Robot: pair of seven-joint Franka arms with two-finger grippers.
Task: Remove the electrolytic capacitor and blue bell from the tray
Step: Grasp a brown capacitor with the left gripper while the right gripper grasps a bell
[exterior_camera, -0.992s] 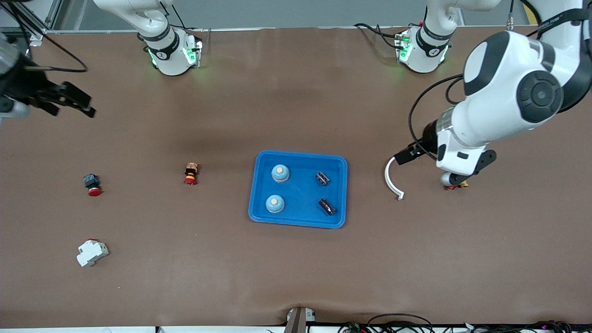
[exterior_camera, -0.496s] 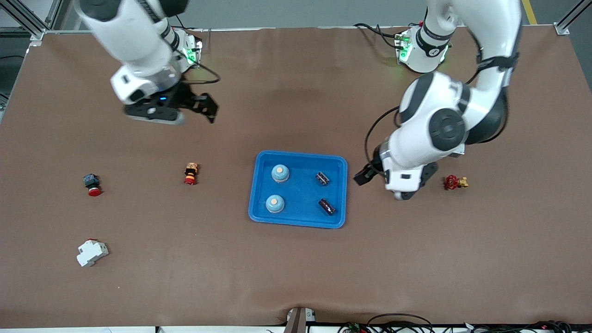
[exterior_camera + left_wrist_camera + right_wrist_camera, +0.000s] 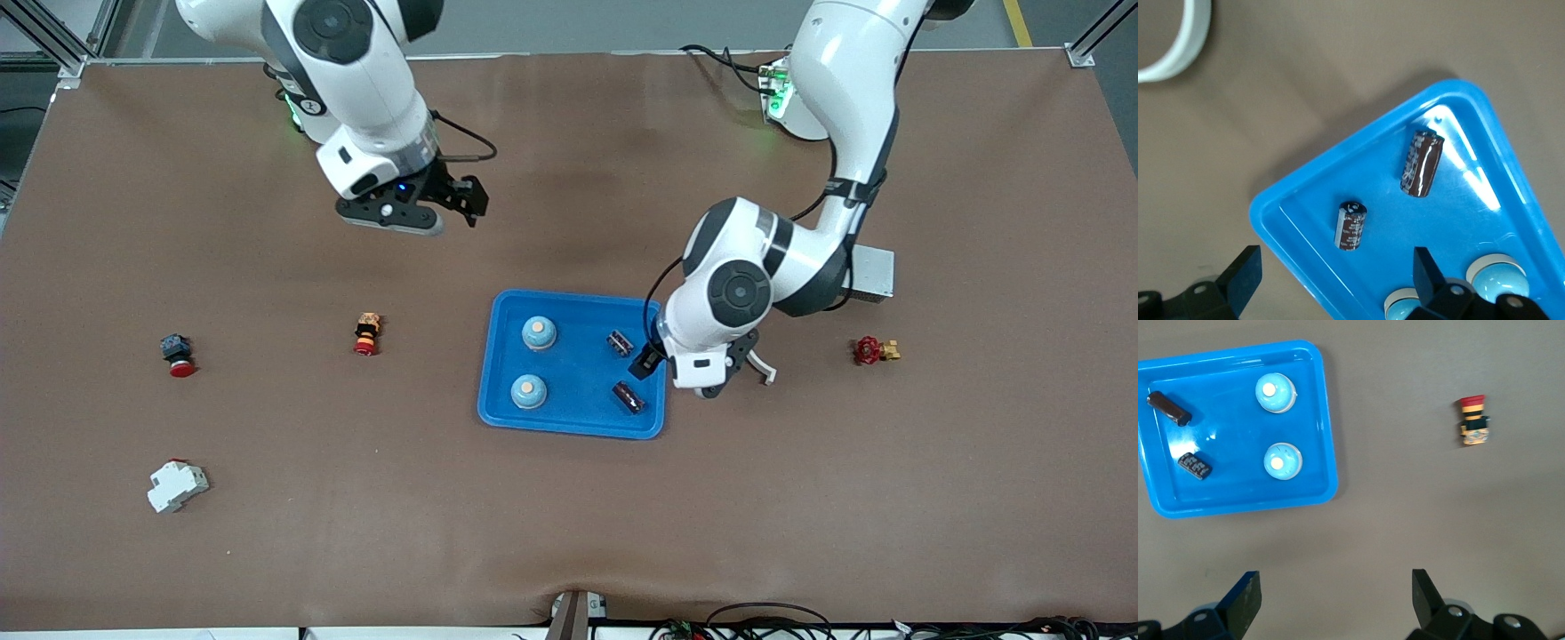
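With the left gripper (image 3: 647, 360) wide open over the tray (image 3: 498, 364) edge, we center on the nearer capacitor (image 3: 629, 396) before closing, while the right gripper (image 3: 453, 200), open too, moves toward the tray.

No text, label or number can be read on anything in these views.

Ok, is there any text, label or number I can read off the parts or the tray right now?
None can be read.
Electrolytic capacitors in the blue tray: pale sleeve print, too blurred to read.
Blue bells: no markings visible.
White breaker and push buttons: too small to tell.
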